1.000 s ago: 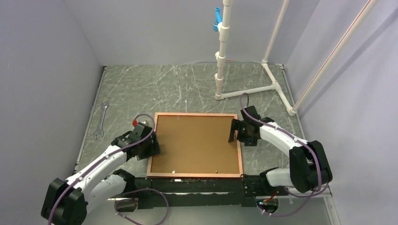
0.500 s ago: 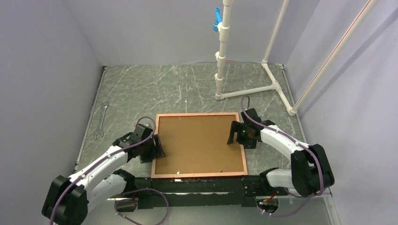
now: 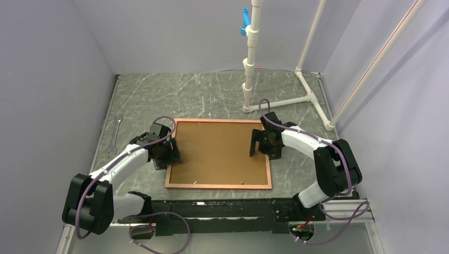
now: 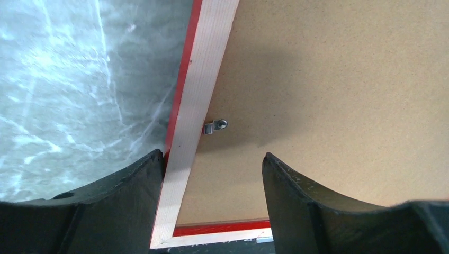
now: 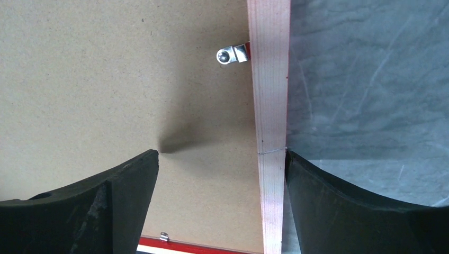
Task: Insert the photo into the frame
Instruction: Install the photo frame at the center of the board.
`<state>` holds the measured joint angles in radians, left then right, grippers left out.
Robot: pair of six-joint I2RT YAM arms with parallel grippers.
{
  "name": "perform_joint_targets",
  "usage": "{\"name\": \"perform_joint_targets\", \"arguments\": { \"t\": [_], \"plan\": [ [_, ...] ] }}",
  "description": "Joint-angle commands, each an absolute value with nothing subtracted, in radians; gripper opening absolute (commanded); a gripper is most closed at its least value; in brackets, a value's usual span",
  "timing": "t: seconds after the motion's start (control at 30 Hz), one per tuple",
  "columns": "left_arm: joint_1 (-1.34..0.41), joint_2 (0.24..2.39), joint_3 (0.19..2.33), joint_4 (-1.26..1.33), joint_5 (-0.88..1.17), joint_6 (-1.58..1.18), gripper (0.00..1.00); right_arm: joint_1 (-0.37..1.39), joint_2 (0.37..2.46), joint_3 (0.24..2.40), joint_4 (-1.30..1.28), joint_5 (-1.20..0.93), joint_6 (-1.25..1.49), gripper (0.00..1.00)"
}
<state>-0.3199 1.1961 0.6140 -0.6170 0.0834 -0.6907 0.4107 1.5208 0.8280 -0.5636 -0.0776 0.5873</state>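
Observation:
The frame (image 3: pixel 217 186) lies flat, back side up, in the middle of the table. The brown backing board (image 3: pixel 217 151) fills it. The photo is hidden. My left gripper (image 3: pixel 168 153) is open and straddles the frame's left rail (image 4: pixel 198 100): one finger sits outside the rail, the other over the board (image 4: pixel 328 95), near a metal clip (image 4: pixel 216 126). My right gripper (image 3: pixel 259 144) is open and straddles the right rail (image 5: pixel 269 79) the same way, with the board (image 5: pixel 106 69) and a clip (image 5: pixel 233 54) ahead of it.
A wrench (image 3: pixel 114 135) lies at the table's left edge. A white pipe stand (image 3: pixel 249 79) with a blue clip (image 3: pixel 244 21) rises behind the frame, and its base pipes run to the far right. Grey walls close in on three sides.
The frame has slid away from the near edge and a little to the left. Both grippers have moved with it, staying at its left and right rails.

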Motion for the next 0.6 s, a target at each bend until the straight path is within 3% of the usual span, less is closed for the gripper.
{"name": "perform_joint_targets", "arguments": {
  "t": [0.0,0.17,0.27,0.57],
  "plan": [
    [-0.327,1.152,0.722,-0.617,0.087,-0.652,0.70,0.446,1.521,0.873,-0.468,-0.177,0.617,0.90],
    [-0.328,1.001,0.715,-0.745,0.003,-0.651,0.73,0.446,1.422,0.813,-0.535,-0.093,0.606,0.95],
    [-0.329,0.897,0.697,-0.784,-0.032,-0.659,0.79,0.445,1.375,0.760,-0.578,-0.061,0.603,0.95],
    [-0.347,0.677,0.639,-0.757,0.132,-0.596,0.90,0.446,1.150,0.582,-0.653,-0.114,0.673,0.91]
  ]
}}
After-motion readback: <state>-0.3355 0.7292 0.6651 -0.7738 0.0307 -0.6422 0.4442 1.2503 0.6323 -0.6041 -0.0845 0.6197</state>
